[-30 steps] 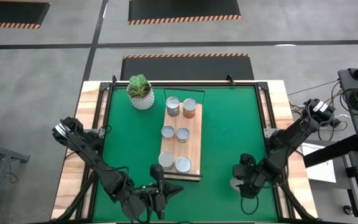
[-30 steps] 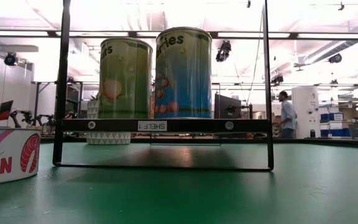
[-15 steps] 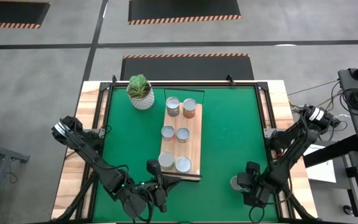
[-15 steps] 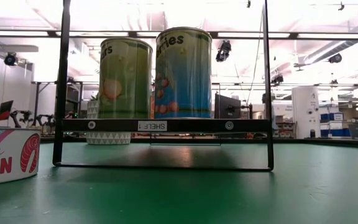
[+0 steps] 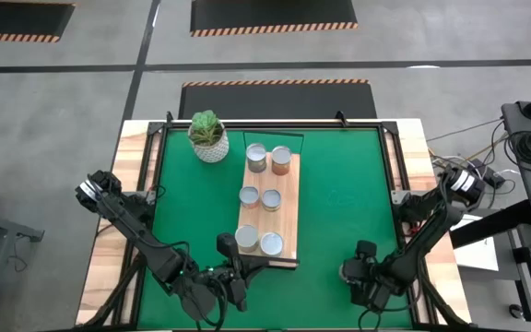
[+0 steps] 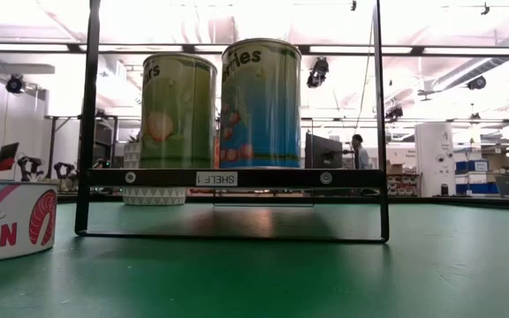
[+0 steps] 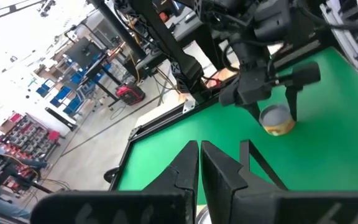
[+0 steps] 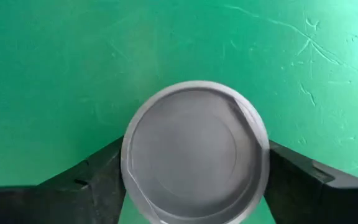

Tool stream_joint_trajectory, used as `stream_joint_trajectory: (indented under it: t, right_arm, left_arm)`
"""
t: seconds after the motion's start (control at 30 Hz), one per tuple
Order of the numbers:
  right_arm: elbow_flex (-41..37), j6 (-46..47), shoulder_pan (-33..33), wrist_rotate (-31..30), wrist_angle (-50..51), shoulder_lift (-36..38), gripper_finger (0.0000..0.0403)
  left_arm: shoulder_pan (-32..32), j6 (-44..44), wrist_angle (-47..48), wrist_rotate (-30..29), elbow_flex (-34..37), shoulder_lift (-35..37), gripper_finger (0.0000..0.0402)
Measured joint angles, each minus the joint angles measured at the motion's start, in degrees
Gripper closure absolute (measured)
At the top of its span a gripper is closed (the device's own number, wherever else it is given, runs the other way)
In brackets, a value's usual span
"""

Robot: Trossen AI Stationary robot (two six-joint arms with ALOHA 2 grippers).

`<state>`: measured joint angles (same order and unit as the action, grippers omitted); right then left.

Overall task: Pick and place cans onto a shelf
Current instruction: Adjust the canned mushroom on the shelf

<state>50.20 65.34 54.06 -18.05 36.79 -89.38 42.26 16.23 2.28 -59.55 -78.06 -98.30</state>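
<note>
My right claw [image 8: 194, 186] straddles a lone can [image 8: 194, 152] on the green bench [image 8: 55, 62], fingers open either side, poised to clamp. Six cans sit paired on the shelf [image 5: 289, 207]. Left claw [image 7: 199, 165] shut, parked near the shelf's end.

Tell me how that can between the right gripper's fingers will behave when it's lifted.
The can looks like rigid metal, so it probably won't deform. It's short and stands upright on the green mat, so tipping seems unlikely. Its smooth round wall could slip or twist in the right gripper unless squeezed squarely.
</note>
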Motion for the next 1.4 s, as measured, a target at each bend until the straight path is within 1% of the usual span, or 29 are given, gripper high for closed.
stream_joint_trajectory:
  t: [0.07,0.17,0.23,0.33,0.47,0.6,0.73,0.8,0.9,1.03,1.13,1.23,1.3,1.4]
  right_arm:
    - [-0.1,-0.2,0.0,0.2,0.2,0.5,0.0132]
    - [-0.1,-0.3,-0.6,0.7,0.6,2.3,0.0132]
    - [0.7,-0.2,-1.7,0.9,2.2,4.1,0.0132]
    - [3.1,-0.6,-4.3,0.9,7.8,7.4,0.0122]
    - [7.2,-3.7,-9.9,0.4,17.2,11.7,0.0107]
    - [11.7,-10.7,-17.6,0.0,22.8,15.5,0.0115]
    - [17.1,-19.5,-27.8,0.1,23.1,17.1,0.0125]
    - [20.5,-23.7,-33.0,1.1,22.8,17.0,0.0125]
    - [25.2,-28.2,-39.9,3.9,22.1,15.3,0.012]
    - [29.9,-30.5,-45.0,8.6,21.1,10.2,0.0117]
    - [33.5,-28.9,-46.9,12.8,21.2,5.7,0.0119]
    - [37.7,-27.5,-47.7,15.2,21.2,0.3,0.0118]
    - [40.7,-25.2,-48.0,15.3,21.2,-3.0,0.0117]
    - [45.2,-19.4,-48.2,15.2,21.1,-7.2,0.0117]
  left_arm:
    - [0.0,-0.1,1.6,0.0,0.0,0.0,0.0402]
    - [-0.3,-1.6,6.0,0.0,0.5,0.2,0.0401]
    - [-0.8,-3.7,8.3,0.2,2.5,0.8,0.0401]
    - [-1.6,-4.6,8.2,0.7,8.0,3.6,0.0401]
    - [-3.1,-4.7,4.4,1.1,15.6,11.4,0.0401]
    - [-5.2,-3.0,-0.2,2.1,23.5,20.7,0.0401]
    - [-7.8,-0.4,-4.2,2.1,30.1,29.9,0.0401]
    - [-9.2,0.8,-4.3,2.2,32.4,33.9,0.0401]
    - [-11.0,1.8,-4.9,4.3,35.4,39.3,0.0401]
    - [-11.9,2.1,-4.8,6.6,39.3,44.7,0.0401]
    - [-11.9,2.4,-5.3,6.6,41.5,47.7,0.0401]
    - [-11.9,3.3,-5.4,6.6,42.9,50.1,0.0401]
    - [-11.9,4.1,-5.3,6.6,43.4,51.1,0.0401]
    - [-11.9,5.2,-5.0,6.6,43.7,52.1,0.0401]
